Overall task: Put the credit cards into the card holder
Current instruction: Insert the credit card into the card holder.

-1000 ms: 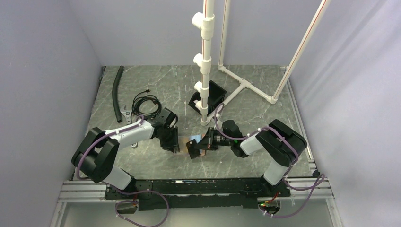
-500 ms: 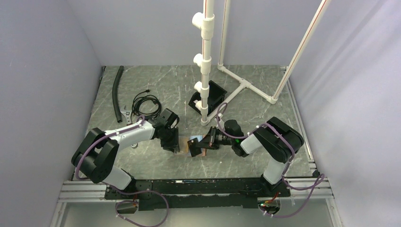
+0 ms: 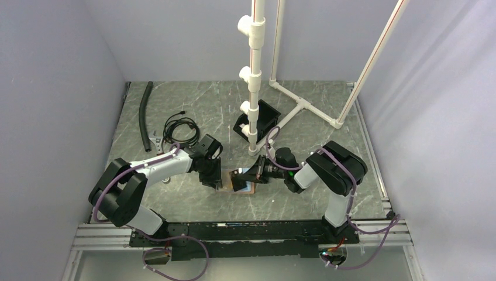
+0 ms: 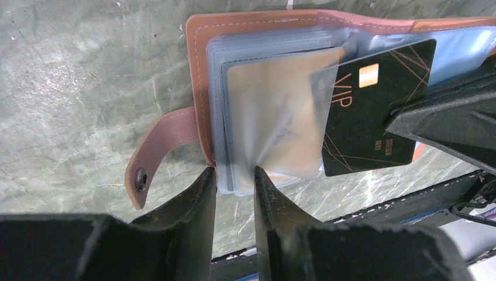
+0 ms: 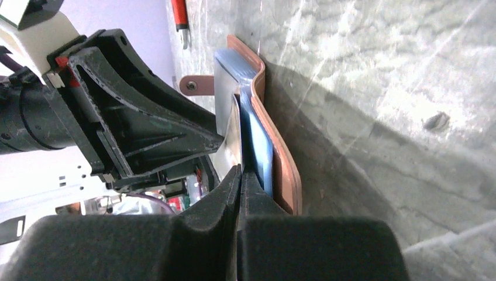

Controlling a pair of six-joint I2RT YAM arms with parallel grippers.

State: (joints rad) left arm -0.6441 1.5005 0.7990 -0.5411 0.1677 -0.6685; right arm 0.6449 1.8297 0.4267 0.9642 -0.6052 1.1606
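The tan-brown card holder (image 4: 199, 70) lies open on the table, its snap tab (image 4: 158, 152) out to the left. It also shows in the top view (image 3: 226, 175). My left gripper (image 4: 234, 175) is shut on the near edge of its clear sleeves, and one sleeve fans up. My right gripper (image 5: 240, 172) is shut on a black credit card marked VIP (image 4: 368, 117). That card's left edge sits under the raised sleeve. A light blue card (image 4: 462, 52) lies in the right panel, also seen edge-on in the right wrist view (image 5: 257, 146). The two grippers meet over the holder (image 3: 234, 179).
A black open-topped box (image 3: 261, 120) stands behind a white PVC pipe frame (image 3: 252, 88). A coiled black cable (image 3: 180, 129) and a black hose (image 3: 143, 114) lie at the back left. A red-handled tool (image 5: 180, 17) lies beyond the holder.
My right gripper has moved only slightly with the black card, still over the holder. The left gripper has stayed on the holder.
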